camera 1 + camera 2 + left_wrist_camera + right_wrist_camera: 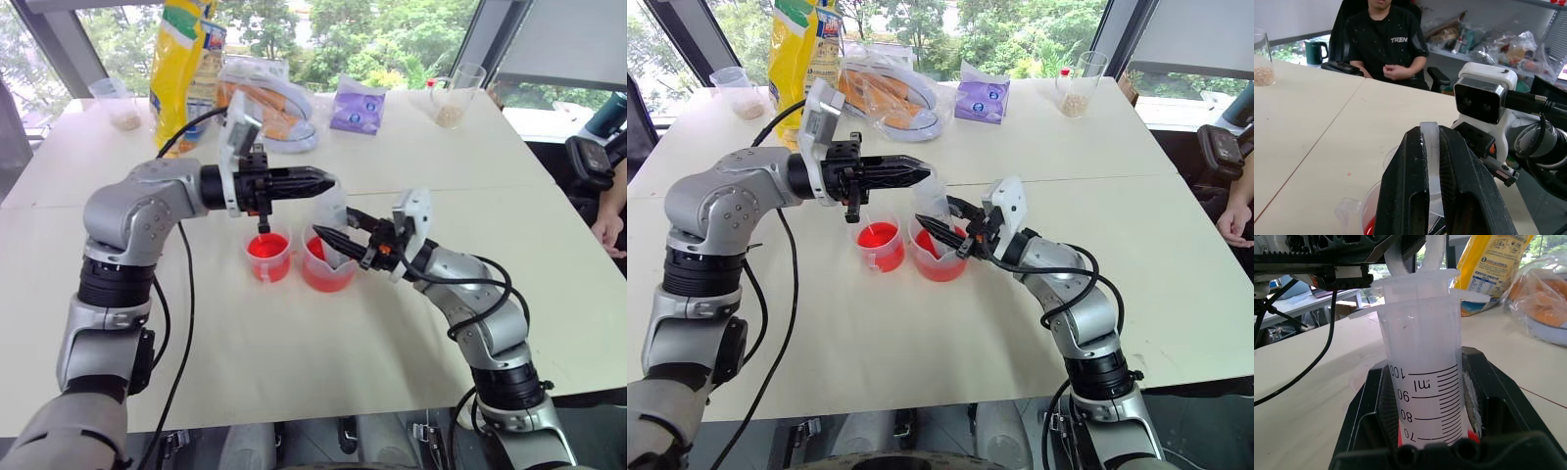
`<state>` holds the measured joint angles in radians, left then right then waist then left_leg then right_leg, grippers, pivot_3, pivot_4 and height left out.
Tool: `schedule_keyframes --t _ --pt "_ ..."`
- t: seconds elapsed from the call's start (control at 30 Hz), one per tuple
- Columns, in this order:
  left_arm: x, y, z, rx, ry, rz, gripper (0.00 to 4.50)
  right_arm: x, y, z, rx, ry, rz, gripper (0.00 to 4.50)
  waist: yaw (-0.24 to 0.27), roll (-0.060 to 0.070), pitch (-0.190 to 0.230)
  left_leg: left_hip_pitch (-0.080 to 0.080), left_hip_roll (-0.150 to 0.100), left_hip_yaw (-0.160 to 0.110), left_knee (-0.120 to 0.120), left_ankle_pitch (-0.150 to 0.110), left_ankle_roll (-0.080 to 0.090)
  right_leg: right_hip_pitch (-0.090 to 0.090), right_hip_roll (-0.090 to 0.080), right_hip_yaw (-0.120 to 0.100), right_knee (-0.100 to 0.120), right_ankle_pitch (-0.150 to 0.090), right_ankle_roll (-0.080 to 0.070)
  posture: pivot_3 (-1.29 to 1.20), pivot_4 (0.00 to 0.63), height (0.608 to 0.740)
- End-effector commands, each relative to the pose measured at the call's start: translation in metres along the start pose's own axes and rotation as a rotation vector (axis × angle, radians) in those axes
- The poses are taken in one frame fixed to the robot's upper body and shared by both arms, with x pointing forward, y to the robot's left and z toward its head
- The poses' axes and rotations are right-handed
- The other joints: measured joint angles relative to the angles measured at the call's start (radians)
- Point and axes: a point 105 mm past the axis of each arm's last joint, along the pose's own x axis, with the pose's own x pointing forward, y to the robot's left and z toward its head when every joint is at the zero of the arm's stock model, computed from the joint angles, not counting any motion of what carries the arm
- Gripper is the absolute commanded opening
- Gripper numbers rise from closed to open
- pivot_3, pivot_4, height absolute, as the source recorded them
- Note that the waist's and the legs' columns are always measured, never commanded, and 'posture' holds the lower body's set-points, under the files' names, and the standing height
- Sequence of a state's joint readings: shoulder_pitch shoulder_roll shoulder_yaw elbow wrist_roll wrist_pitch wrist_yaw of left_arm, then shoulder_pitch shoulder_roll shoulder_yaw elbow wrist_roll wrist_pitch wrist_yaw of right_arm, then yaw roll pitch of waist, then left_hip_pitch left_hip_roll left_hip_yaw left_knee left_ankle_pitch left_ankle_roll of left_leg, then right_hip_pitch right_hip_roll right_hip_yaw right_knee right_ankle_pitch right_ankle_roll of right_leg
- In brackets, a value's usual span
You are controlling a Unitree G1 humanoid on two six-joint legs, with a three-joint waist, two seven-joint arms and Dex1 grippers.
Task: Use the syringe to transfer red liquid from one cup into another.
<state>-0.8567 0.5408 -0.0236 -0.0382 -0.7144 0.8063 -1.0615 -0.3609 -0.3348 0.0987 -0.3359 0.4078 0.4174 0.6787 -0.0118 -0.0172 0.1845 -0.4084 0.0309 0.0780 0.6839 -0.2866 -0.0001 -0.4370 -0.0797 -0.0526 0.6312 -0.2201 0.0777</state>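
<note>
Head views: the syringe (331, 217) stood upright with its tip down in the spouted measuring cup (327, 271), just past the right fingers (323, 238), which were clamped on its barrel. The left fingers (318, 182), level, were closed on the white plunger top. Both that cup and the narrower cup (267, 254), beside it under the left fingers, held red liquid (265, 246), so I judged some transfer already made and another draw starting; the carry and discharge were left

Left wrist view: the fingers (1410, 186) were pressed together on the pale plunger (1430, 161) between them

Right wrist view: the clear barrel (1425, 382), with black gradations, sat between the fingers (1476, 396); it looked empty above, with red low between the fingers
</note>
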Motion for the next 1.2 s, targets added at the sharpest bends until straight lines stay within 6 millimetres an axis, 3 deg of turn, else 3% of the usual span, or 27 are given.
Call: schedule_keyframes --t 0.03,0.5,1.2 --pt "-0.003 0.001 0.028 0.079 -0.05 0.018 0.04 0.002 0.004 0.009 -0.022 -0.02 0.029 1.42 0.0 0.0 0.0 0.0 0.0 0.0 0.0 0.0 0.0 0.0 0.0 0.0 0.0 0.0 0.0 0.0 0.15 0.74" --pt "-0.019 0.014 0.054 0.148 -0.08 0.091 0.04 0.003 0.013 -0.007 0.021 0.045 0.077 1.42 0.0 0.0 0.0 0.0 0.0 0.0 0.0 0.0 0.0 0.0 0.0 0.0 0.0 0.0 0.0 0.0 0.15 0.74" --pt "-0.021 0.016 0.062 0.172 -0.094 0.101 0.04 0.004 0.015 -0.009 0.021 0.051 0.08 1.42 0.0 0.0 0.0 0.0 0.0 0.0 0.0 0.0 0.0 0.0 0.0 0.0 0.0 0.0 0.0 0.0 0.15 0.74"
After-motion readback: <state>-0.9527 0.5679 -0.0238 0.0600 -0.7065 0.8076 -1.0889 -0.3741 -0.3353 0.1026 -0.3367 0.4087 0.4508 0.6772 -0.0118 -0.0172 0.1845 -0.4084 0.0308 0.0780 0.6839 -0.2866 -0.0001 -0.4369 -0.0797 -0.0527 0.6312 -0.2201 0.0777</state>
